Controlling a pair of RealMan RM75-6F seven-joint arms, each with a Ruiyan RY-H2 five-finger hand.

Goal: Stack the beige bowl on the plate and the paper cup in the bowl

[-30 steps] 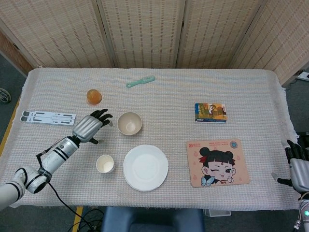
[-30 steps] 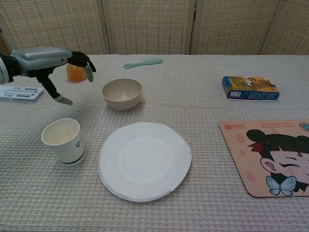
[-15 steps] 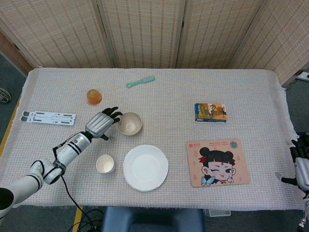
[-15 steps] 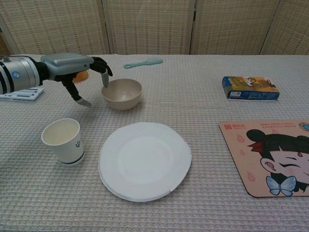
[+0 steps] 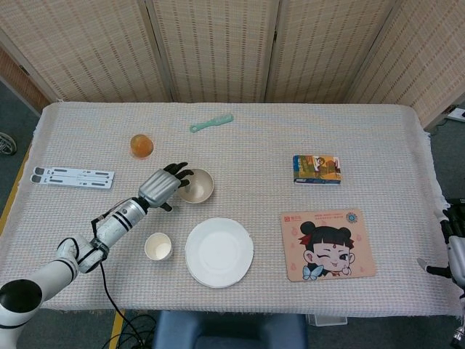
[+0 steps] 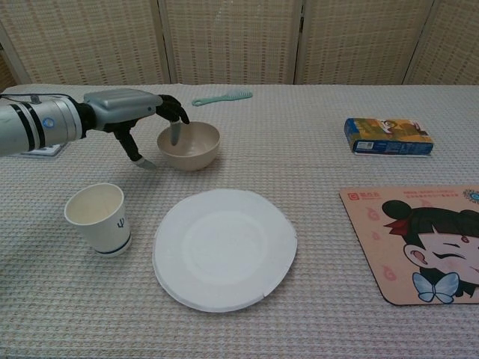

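Observation:
The beige bowl (image 5: 197,186) (image 6: 194,145) stands upright behind the white plate (image 5: 219,251) (image 6: 224,247). The paper cup (image 5: 158,246) (image 6: 99,218) stands upright left of the plate. My left hand (image 5: 163,187) (image 6: 127,112) is at the bowl's left rim, with fingers reaching over the rim into the bowl and the thumb low outside the wall. The bowl still rests on the cloth. My right hand (image 5: 456,247) shows only partly at the far right edge of the head view, away from everything.
An orange object (image 5: 142,145) sits behind my left hand, and a green comb (image 5: 211,122) lies further back. A white card strip (image 5: 73,177) is at the left edge. At the right are a colourful box (image 5: 317,168) and a cartoon mat (image 5: 328,243).
My left hand has moved right from beside the orange object to the bowl, and its fingers now hang over the rim. My right hand has drawn back toward the frame edge.

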